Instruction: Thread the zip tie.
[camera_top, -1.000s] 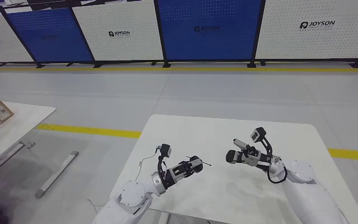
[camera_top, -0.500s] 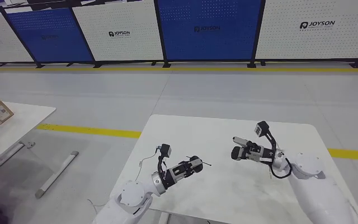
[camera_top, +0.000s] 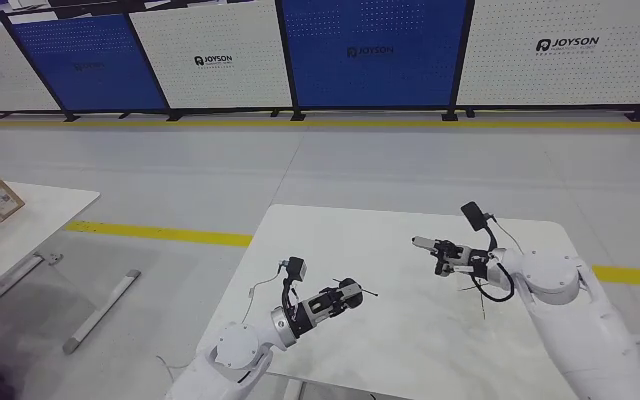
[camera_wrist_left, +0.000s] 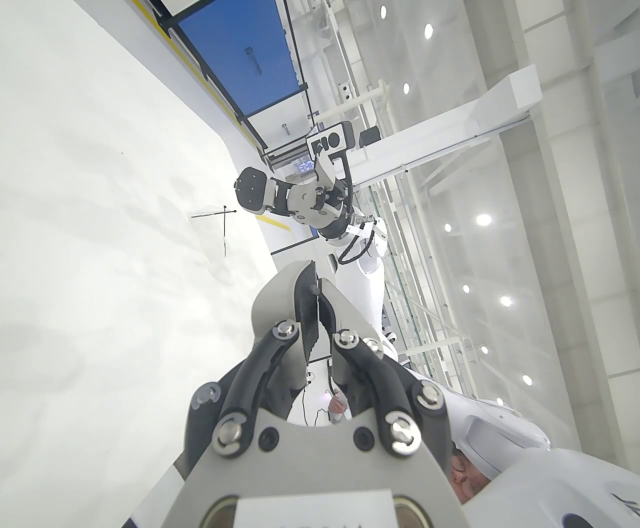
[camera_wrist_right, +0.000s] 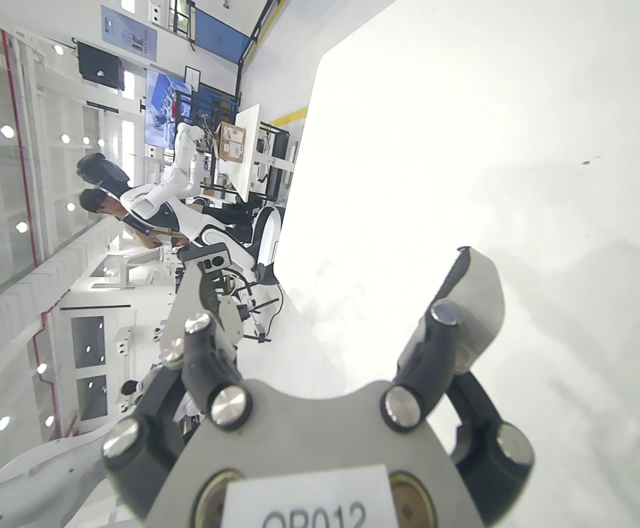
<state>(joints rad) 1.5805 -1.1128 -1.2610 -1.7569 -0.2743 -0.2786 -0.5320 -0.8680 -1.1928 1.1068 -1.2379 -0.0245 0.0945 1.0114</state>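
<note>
Left gripper (camera_top: 350, 292) at 9 o'clock on my table (camera_top: 400, 230), fingers together on what I take for one held tie (camera_top: 369, 293), tip toward centre, I judge for threading | right gripper (camera_top: 421, 242) at 12 o'clock, fingers spread, empty | loose zip ties (camera_wrist_left: 214, 214): two, crossed, 3 o'clock.

The top camera sits high on the robot and looks down and forward over the white counter (camera_top: 400, 340) from a middling distance, with the floor (camera_top: 300, 160) and wall panels (camera_top: 370, 50) beyond. Each of the 2 wrist cameras rides close behind its own claw, rolled sideways. The left one looks past the left claw (camera_wrist_left: 312, 295) across the counter to the right arm (camera_wrist_left: 305, 195). The right one looks past the right claw (camera_wrist_right: 335, 280) to the left arm (camera_wrist_right: 225, 240). All 3 views share the counter.
</note>
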